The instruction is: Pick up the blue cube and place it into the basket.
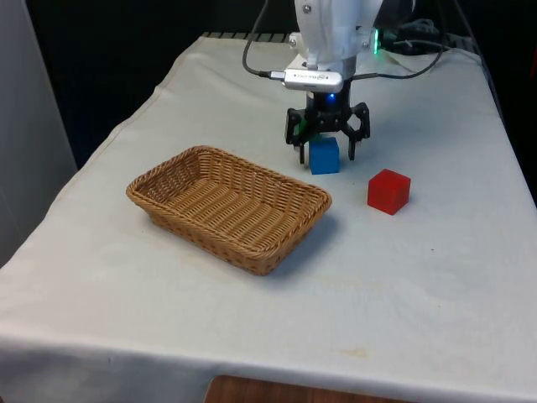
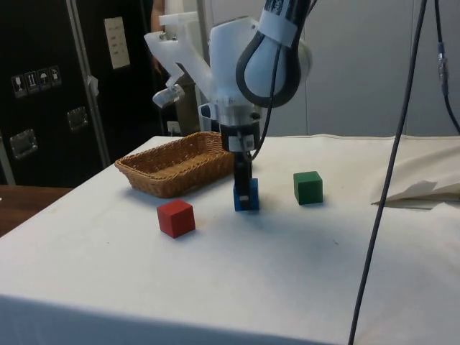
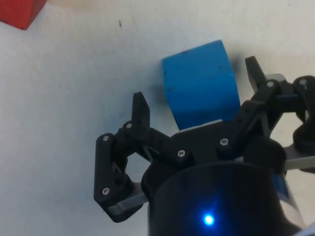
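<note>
The blue cube [image 1: 324, 156] [image 2: 246, 196] [image 3: 199, 83] sits on the white cloth just beyond the far right corner of the wicker basket [image 1: 172, 172] [image 2: 147, 167]. My gripper [image 1: 325, 151] [image 2: 244, 187] [image 3: 198, 91] is lowered over the cube and open, one black finger on each side of it. In the wrist view one finger [image 3: 141, 110] stands a little away from the cube, and so does the other finger [image 3: 254, 71] on its opposite side. The basket holds nothing.
A red cube [image 1: 388, 191] [image 2: 176, 218] [image 3: 17, 10] lies on the cloth towards the front view's right of the blue cube. A green cube [image 2: 307, 187] stands to the right of the gripper in the side view. Cables [image 2: 392, 180] hang near the table's edge.
</note>
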